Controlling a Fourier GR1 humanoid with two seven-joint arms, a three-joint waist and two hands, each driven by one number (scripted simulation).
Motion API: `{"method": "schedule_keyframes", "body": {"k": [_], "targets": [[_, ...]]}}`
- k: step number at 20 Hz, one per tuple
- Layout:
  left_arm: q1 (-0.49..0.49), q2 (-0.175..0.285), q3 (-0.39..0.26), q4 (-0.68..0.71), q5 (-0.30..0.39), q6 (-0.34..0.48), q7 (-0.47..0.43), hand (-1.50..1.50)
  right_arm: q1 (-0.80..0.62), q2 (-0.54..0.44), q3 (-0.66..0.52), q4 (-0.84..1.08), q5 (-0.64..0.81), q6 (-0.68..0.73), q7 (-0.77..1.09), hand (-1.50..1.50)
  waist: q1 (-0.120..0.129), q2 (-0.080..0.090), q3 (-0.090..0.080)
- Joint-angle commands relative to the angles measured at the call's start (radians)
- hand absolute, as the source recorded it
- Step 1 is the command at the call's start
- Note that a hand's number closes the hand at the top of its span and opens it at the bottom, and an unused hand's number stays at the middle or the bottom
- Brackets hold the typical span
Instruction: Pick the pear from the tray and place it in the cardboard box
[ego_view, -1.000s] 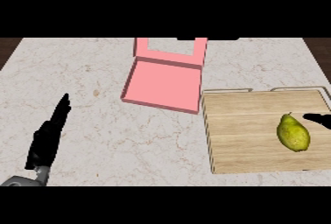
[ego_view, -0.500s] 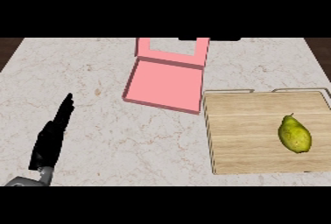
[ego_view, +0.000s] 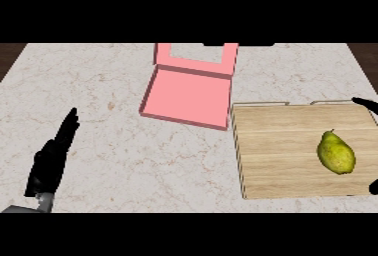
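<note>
Leftmost, left hand (ego_view: 50, 162): flat, fingers straight and together, pointing up the view, holding nothing, over the marble counter (ego_view: 111, 75). Centre, pink box (ego_view: 188, 97): lid open at its far side, near right corner just beside the tray. Right, wooden tray (ego_view: 280, 170): wire handles at its far edge. Pear (ego_view: 336, 152): yellow-green, lying on the tray's right part, stem end far. Right edge, right hand (ego_view: 363, 103): only two black tips show, spread well apart, clear of the pear.
</note>
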Motion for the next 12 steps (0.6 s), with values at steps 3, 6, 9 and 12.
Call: {"method": "schedule_keyframes", "body": {"k": [3, 6, 9, 12], "targets": [[-0.004, -0.032, 0.048, 0.036, -0.026, -0.054, -0.036, 0.0, -0.052, 0.092, -0.038, 0.009, 0.073, 0.083, 0.125, -1.5, 0.002, 0.002, 0.0], [0.044, -0.065, 0.013, -0.031, -0.07, -0.019, 0.004, 0.0, -0.019, 0.154, 0.002, -0.009, 0.163, 0.06, 0.152, -1.5, 0.006, 0.002, 0.001], [-0.012, -0.085, 0.052, 0.008, -0.089, -0.039, 0.021, 0.0, 0.024, 0.204, -0.032, -0.034, 0.211, 0.073, 0.154, -1.5, -0.003, 0.001, 0.001], [0.001, -0.101, 0.082, 0.047, -0.09, -0.084, -0.021, 0.0, 0.031, 0.204, -0.093, 0.011, 0.243, 0.143, 0.112, -1.5, -0.003, 0.001, 0.001]]}}
